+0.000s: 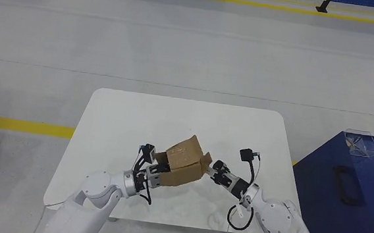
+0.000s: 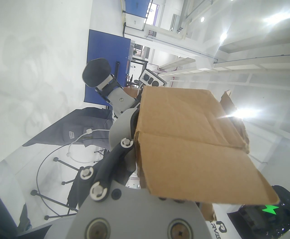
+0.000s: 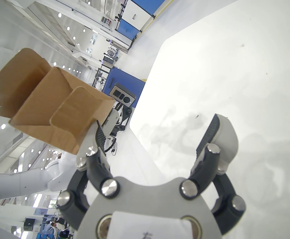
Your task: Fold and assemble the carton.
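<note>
Top view: open-ended carton between left gripper, right gripper.

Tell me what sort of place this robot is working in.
Most likely a factory or warehouse-style hall: a wide pale floor marked with a yellow lane line, a blue cabinet beside the white table, and bright ceiling lights high overhead.

Brown cardboard carton, half-folded, flaps open, tilted.
</note>
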Controlling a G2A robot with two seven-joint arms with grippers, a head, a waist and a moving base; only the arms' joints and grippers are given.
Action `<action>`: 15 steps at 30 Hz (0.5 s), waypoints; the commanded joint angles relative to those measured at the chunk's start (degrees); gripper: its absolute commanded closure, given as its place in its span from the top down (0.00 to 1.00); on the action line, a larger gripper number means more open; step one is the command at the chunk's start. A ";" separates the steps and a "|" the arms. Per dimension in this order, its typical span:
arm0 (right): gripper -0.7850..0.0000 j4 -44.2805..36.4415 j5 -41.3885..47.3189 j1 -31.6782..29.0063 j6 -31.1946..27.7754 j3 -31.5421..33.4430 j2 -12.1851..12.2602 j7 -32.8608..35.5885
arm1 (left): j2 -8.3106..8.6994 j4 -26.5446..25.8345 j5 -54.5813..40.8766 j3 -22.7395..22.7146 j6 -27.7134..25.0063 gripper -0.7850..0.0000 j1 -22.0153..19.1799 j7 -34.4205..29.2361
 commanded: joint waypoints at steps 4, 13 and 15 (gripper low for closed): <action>1.00 -0.93 0.41 -0.20 -0.20 0.84 0.12 -0.32 | -0.12 0.03 0.63 0.63 0.06 0.00 -0.06 0.72; 1.00 -3.82 -0.18 -0.96 -0.48 2.06 0.38 -0.64 | -0.37 -0.02 1.62 1.80 -0.13 0.00 -0.23 1.57; 1.00 -4.36 -0.58 -0.98 -0.12 2.11 0.42 -0.53 | -0.39 0.00 1.72 1.85 -0.19 0.00 -0.25 1.73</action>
